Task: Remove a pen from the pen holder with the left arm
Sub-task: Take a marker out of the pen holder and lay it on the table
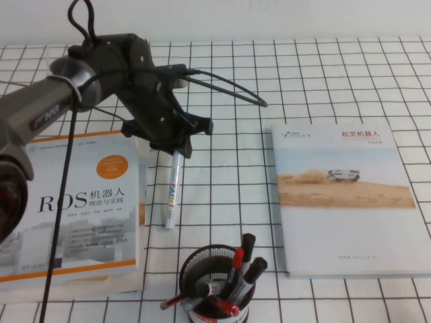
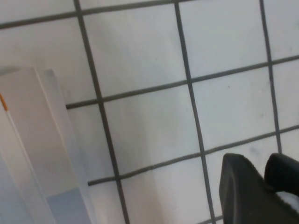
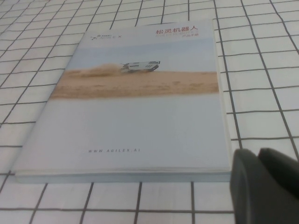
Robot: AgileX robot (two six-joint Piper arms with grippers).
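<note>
Pen [image 1: 173, 192] held by its end in left pincer [image 1: 176, 149]; right pincer [image 3: 260, 158] beside booklet [image 3: 135, 102].

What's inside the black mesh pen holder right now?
Several markers with red and black caps lean in the pen holder; mesh mostly hides their lower ends. The left gripper holds a white pen beyond it; the right gripper hovers by the brochure.
</note>
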